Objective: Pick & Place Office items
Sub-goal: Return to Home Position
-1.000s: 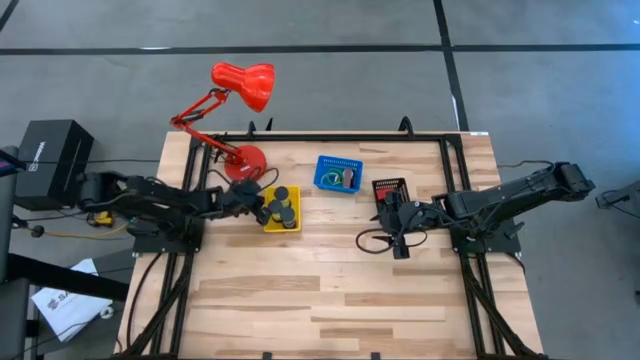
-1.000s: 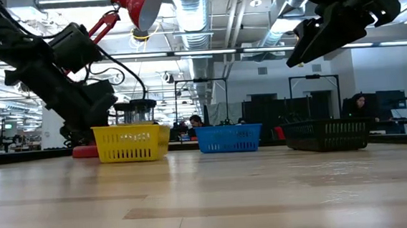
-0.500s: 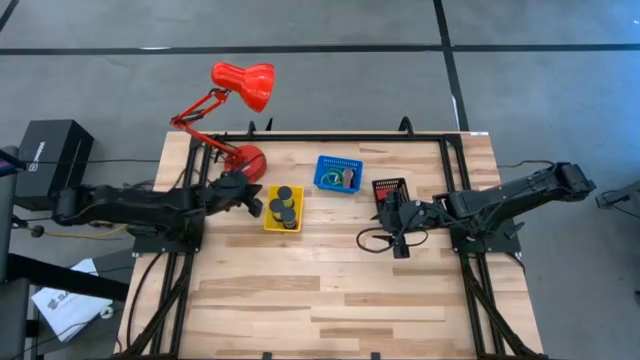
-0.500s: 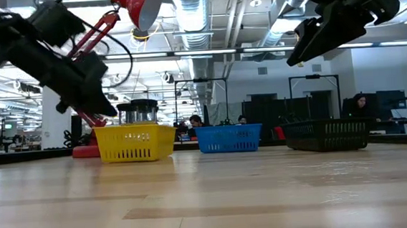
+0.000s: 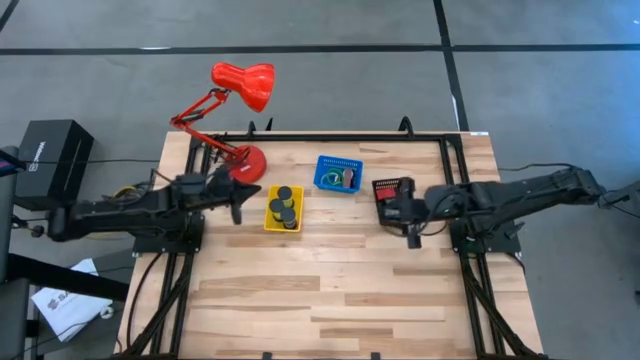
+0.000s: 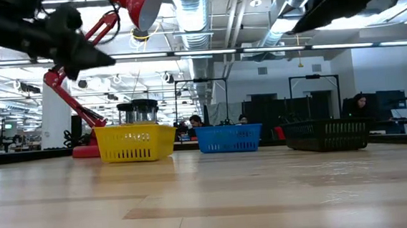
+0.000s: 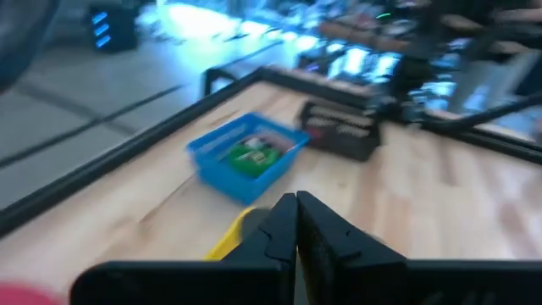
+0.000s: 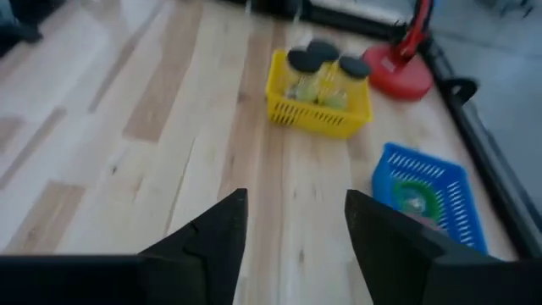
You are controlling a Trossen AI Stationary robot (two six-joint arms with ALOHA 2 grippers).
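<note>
Together, black-lidded jars [image 5: 283,207] in yellow basket [image 6: 135,144], green piece [image 7: 248,156] in blue basket [image 7: 224,176]

ylw basket [image 6: 135,144] | blue basket [image 6: 228,138] | blk basket [image 6: 327,135] | red lamp [image 5: 243,85] | blk-lidded jars [image 5: 284,205] | pale-wood tbl [image 5: 330,290]

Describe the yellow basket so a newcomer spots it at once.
From above, find the red desk lamp at the upper left corner of the table; the yellow basket sits just right of its round base. It is the leftmost of three, ahead of the blue basket and black basket, and the only one holding black-lidded round jars.
</note>
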